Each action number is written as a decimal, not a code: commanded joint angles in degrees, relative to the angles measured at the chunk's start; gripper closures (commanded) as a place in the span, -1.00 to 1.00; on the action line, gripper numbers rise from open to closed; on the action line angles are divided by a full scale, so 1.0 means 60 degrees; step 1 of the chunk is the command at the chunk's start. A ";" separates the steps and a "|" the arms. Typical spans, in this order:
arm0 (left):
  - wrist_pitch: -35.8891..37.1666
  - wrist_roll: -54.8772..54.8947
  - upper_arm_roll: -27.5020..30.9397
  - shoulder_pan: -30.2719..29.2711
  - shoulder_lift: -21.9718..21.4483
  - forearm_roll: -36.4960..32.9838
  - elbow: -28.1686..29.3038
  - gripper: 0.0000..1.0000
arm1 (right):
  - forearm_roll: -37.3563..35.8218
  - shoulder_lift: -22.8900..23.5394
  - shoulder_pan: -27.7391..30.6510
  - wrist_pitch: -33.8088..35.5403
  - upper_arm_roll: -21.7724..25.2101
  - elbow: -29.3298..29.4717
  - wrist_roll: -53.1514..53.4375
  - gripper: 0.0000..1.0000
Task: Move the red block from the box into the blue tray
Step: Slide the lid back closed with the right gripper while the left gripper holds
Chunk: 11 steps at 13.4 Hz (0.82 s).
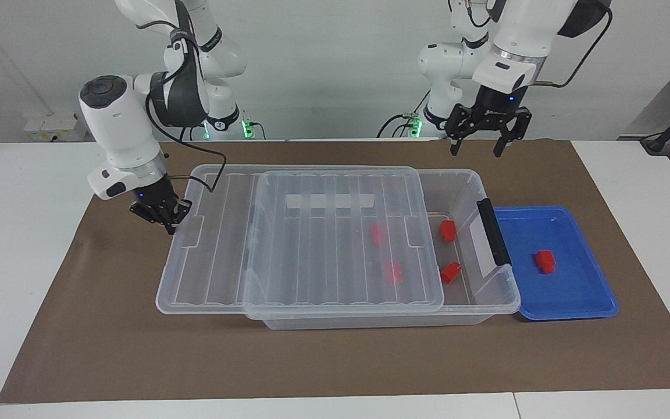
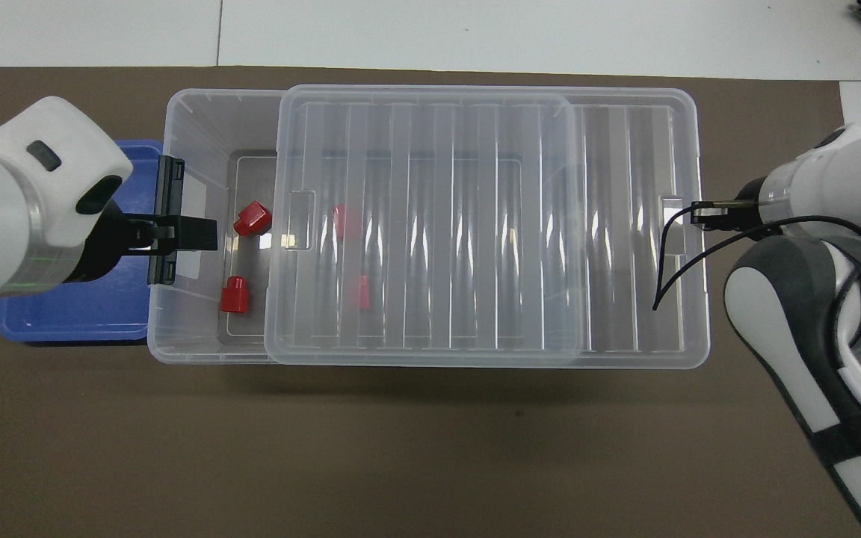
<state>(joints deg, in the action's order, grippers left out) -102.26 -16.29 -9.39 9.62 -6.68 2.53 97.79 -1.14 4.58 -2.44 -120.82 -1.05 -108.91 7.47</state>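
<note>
The clear box (image 1: 467, 185) has its ribbed lid (image 1: 341, 256) slid toward the right arm's end, leaving the end by the tray uncovered. Two red blocks (image 1: 448, 230) (image 1: 450, 272) lie in the uncovered part. Two more (image 1: 377, 233) (image 1: 394, 272) show through the lid. Another red block (image 1: 544, 261) lies in the blue tray (image 1: 576, 291), which stands against the box toward the left arm's end. My left gripper (image 1: 476, 151) hangs open and empty, high over that end of the box. My right gripper (image 1: 171, 224) is shut on the lid's overhanging end rim (image 2: 702, 211).
A brown mat (image 1: 335, 361) covers the middle of the white table (image 1: 21, 262). A dark grey latch (image 1: 493, 231) sits on the box's end wall next to the tray. In the overhead view the left wrist (image 2: 34, 202) hides most of the blue tray (image 2: 72, 317).
</note>
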 commanded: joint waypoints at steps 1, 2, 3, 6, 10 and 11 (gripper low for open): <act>-0.0851 0.0206 0.0275 0.0009 -0.0116 -0.0158 0.0660 -1.00 | 0.0218 -0.0002 -0.0514 -0.0049 -0.0015 -0.0099 0.0336 1.00; -0.1509 0.0398 0.0261 -0.0064 -0.0001 -0.0158 0.0998 -1.00 | 0.0437 -0.0002 -0.0719 -0.0034 -0.0015 -0.0114 0.0351 1.00; -0.1849 0.0429 0.0275 -0.0094 0.0160 -0.0158 0.1045 -1.00 | 0.0526 -0.0002 -0.0837 -0.0049 -0.0015 -0.0172 0.0351 1.00; -0.2058 0.0532 0.0261 -0.0079 0.1196 -0.0508 0.0347 -1.00 | 0.0541 -0.0017 -0.1510 -0.0107 -0.0015 -0.0289 0.0351 1.00; -0.1461 0.0547 0.0275 -0.0123 0.2003 -0.0568 -0.0882 -1.00 | 0.0541 -0.0002 -0.2010 -0.0355 -0.0015 -0.0378 0.0351 1.00; -0.0950 0.0547 0.0275 -0.0109 0.2109 -0.0583 -0.1121 -1.00 | 0.0556 -0.0002 -0.2025 -0.0400 -0.0015 -0.0421 0.0351 1.00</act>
<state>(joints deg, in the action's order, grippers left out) -112.97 -13.67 -7.53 9.26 3.28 0.35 96.50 1.10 4.69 -14.34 -121.28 -1.12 -110.15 8.90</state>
